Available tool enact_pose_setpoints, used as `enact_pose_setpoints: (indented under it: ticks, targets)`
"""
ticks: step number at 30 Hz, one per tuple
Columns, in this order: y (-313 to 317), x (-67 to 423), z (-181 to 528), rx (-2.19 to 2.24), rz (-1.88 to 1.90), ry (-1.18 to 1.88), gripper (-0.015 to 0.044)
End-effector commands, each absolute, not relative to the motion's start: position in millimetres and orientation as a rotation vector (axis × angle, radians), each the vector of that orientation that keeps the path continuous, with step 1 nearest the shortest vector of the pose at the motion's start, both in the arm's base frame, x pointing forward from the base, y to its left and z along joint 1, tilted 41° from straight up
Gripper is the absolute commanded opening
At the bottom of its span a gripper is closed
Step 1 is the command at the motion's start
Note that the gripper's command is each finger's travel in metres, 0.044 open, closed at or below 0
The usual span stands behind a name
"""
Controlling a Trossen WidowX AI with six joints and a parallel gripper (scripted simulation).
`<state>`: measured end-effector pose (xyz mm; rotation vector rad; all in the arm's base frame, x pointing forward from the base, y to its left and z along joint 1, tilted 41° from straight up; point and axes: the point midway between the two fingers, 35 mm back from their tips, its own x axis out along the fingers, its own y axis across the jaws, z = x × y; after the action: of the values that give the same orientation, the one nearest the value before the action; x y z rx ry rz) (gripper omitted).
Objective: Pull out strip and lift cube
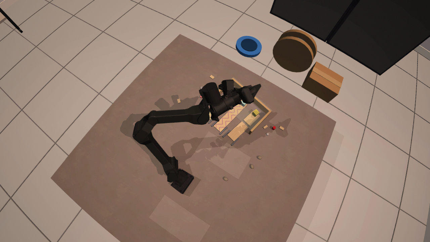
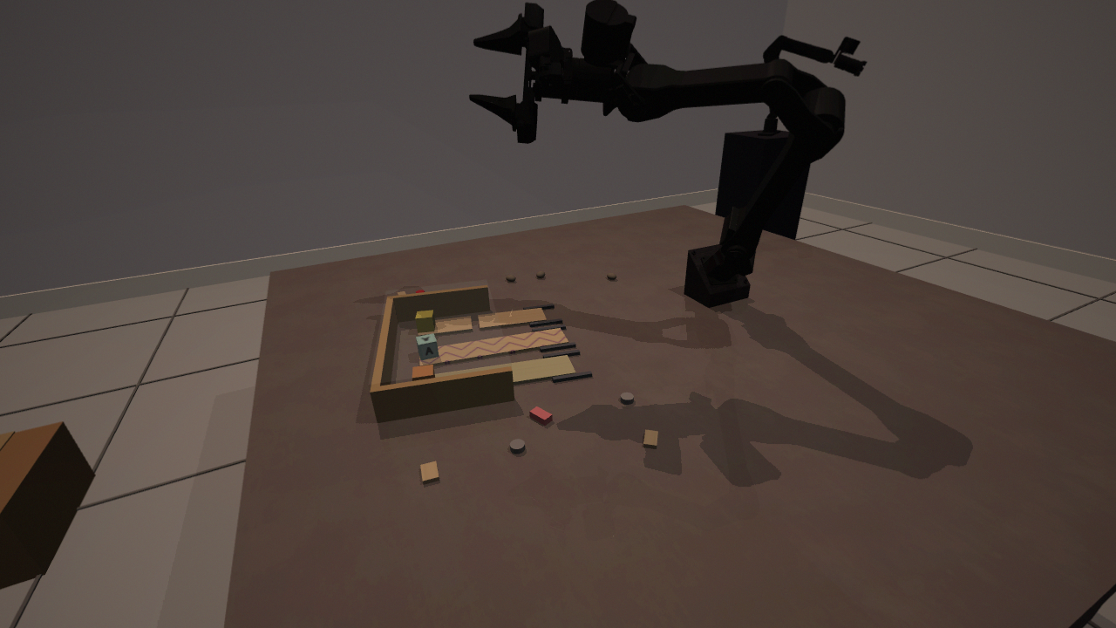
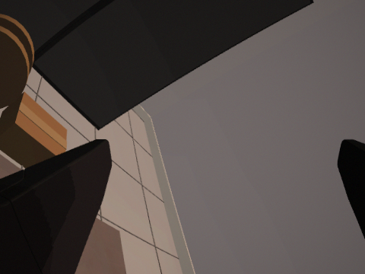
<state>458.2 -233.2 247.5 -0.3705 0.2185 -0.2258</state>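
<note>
Three strips lie side by side in one wooden tray, a low three-walled frame open toward the arm's base: a tan one with a gap across it, a zigzag-patterned one in one piece, and a plain pale yellow one. Each ends in a dark bar-like tab outside the tray's open side. Three cubes sit at the closed end, one per strip: a yellow cube, a pale teal labelled cube with a dark letter on its face, resting on the zigzag strip, and a flat orange block. One black arm reaches out high above the tray, matte and boxy. Its claw hangs well above the table, two pointed fingers spread wide apart, gripping nothing. Scattered on the brown mat-like table top: about five small grey discs, such as one, four small tan squares, one red block. Off the table, on the tiled floor: one blue ring-shaped dish, one round brown drum, one cardboard box, all smooth and flat-shaded.
</note>
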Motion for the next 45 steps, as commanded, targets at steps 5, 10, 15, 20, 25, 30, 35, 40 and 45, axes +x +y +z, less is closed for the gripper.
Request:
enact_pose_setpoints:
  ticks: [5, 10, 15, 20, 25, 30, 35, 40, 45]
  targets:
    - [-147.7, 402.5, 165.6, 0.140, 0.103, 0.427, 0.0400]
    - [-87.2, 351.2, 127.6, 0.530, 0.273, 0.583, 0.0400]
    - [-69.7, 334.7, 119.7, 0.651, 0.316, 0.630, 0.0400]
    - [-69.7, 334.7, 119.7, 0.651, 0.316, 0.630, 0.0400]
    - [-67.7, 339.0, 117.3, 0.654, 0.322, 0.658, 0.0348]
    - [-48.1, 366.4, 97.9, 0.654, 0.374, 0.876, 0.0216]
    - [-23.7, 384.1, 77.4, 0.636, 0.429, 1.114, 0.0085]
    - [-0.2, 390.5, 60.6, 0.610, 0.479, 1.359, 0.0000]
    - [20.8, 383.8, 49.9, 0.577, 0.533, 1.574, 0.0000]
